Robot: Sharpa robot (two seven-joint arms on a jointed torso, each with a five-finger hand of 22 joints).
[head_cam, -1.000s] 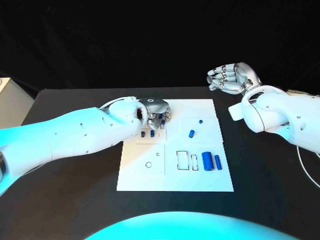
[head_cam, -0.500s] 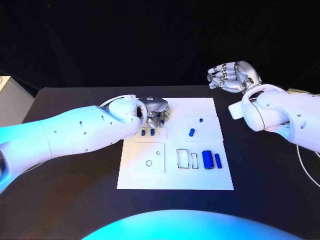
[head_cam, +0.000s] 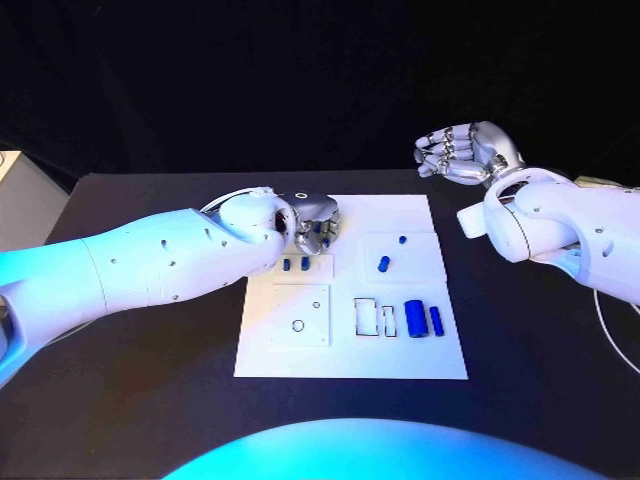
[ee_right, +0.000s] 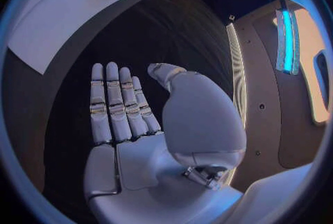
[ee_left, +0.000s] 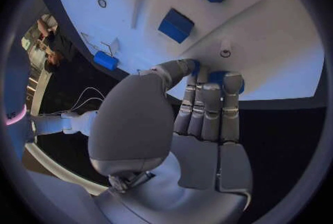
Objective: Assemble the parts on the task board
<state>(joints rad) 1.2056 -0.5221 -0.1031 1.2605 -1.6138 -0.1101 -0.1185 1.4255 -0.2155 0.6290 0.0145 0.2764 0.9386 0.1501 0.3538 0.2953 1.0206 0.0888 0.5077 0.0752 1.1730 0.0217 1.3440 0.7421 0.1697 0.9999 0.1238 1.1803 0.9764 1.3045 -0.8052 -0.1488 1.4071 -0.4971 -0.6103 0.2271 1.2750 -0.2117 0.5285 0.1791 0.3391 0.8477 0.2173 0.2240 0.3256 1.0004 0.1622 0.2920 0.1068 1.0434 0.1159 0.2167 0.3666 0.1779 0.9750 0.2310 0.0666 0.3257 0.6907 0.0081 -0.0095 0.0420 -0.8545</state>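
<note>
The white task board (head_cam: 352, 350) lies in the middle of the table. My left hand (head_cam: 316, 224) is down on its far left corner. In the left wrist view its fingers (ee_left: 208, 107) curl against the thumb and pinch a small blue part (ee_left: 216, 76) on the board (ee_left: 277, 41). Two short blue parts (head_cam: 294, 266) lie just in front of that hand. More blue parts sit at the middle (head_cam: 384, 266), further back (head_cam: 402, 241) and as a pair at the right (head_cam: 424, 320). My right hand (head_cam: 462, 155) is raised beyond the board's far right corner, its fingers (ee_right: 114, 102) half curled and holding nothing.
Empty outlined slots (head_cam: 374, 318) and a small ring mark (head_cam: 297, 326) sit in the board's near half. A pale box (head_cam: 0, 200) stands at the table's left edge. Bare black table (head_cam: 147, 370) surrounds the board. My left forearm (head_cam: 133, 270) covers the table left of the board.
My left forearm has not moved and its hand stays at the same corner. The right hand has not moved.
</note>
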